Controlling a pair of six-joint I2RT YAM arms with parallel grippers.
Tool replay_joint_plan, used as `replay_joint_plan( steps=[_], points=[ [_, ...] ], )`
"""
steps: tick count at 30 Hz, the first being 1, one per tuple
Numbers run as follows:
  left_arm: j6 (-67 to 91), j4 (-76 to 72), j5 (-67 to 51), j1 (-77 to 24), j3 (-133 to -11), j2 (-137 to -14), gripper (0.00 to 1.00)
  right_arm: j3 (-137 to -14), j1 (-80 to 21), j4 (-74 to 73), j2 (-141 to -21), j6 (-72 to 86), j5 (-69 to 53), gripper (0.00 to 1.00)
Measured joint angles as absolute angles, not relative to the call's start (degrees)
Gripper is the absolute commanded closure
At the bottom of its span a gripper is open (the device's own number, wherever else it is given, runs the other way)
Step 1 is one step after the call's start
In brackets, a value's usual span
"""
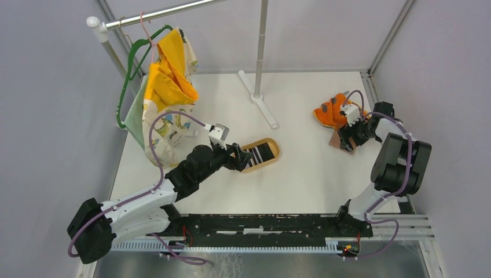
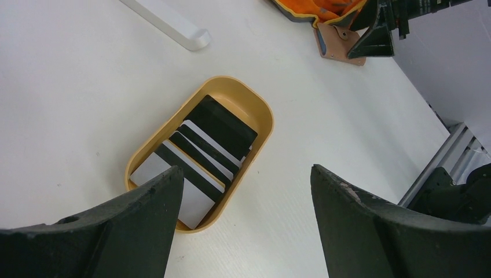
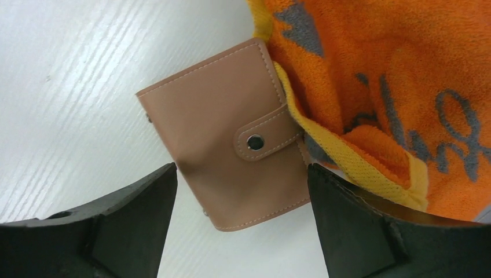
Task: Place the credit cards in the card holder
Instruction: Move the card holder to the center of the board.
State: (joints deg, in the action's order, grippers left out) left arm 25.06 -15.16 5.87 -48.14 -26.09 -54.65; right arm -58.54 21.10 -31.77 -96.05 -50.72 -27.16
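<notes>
Several credit cards (image 2: 214, 136), black and white, lie overlapping in an oval light-wood tray (image 2: 263, 110) near the table's middle (image 1: 272, 153). My left gripper (image 2: 246, 171) is open well above the tray's near end, with nothing between its fingers. The card holder (image 3: 214, 116), reddish-brown and closed by a snap tab, lies flat at the right, its far edge tucked under an orange cloth (image 3: 376, 87). My right gripper (image 3: 242, 168) hangs open over it, its fingers straddling the holder's near end without gripping. In the top view the holder (image 1: 337, 141) is mostly hidden by that gripper (image 1: 347, 136).
A clothes rack with a green hanger and yellow and patterned garments (image 1: 165, 75) stands at the back left. Its upright pole and white foot (image 1: 259, 98) are at the back centre. The table's right edge and a metal rail (image 2: 457, 145) lie close to the right arm.
</notes>
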Motion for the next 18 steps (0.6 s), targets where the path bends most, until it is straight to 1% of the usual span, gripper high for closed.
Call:
replay_joint_plan(
  steps=[5,8,11,15,18],
  points=[
    [25.1,-15.2,5.5,-48.1,-26.1,-54.7,0.14,-60.8,21.2,-32.6,-99.4,-50.8,-27.7,0.24],
    [25.1,-15.5,5.4,-48.1,-25.9,-54.6,0.14,-60.8,21.2,-34.1,-99.4,-52.9,-29.3,0.32],
    [25.1,-16.3,4.8,-48.1,-25.5,-54.6,0.15,-60.7,21.4,-36.3,-99.3,-55.6,-31.4,0.37],
    [25.9,-18.3,3.3,-48.1,-24.8,-54.8,0.16,-57.4,20.5,-39.7,-96.7,-60.2,-34.2,0.43],
    [27.1,-20.6,2.2,-48.1,-23.7,-55.3,0.18,-52.9,16.9,-41.5,-92.9,-62.8,-35.0,0.46]
  ],
)
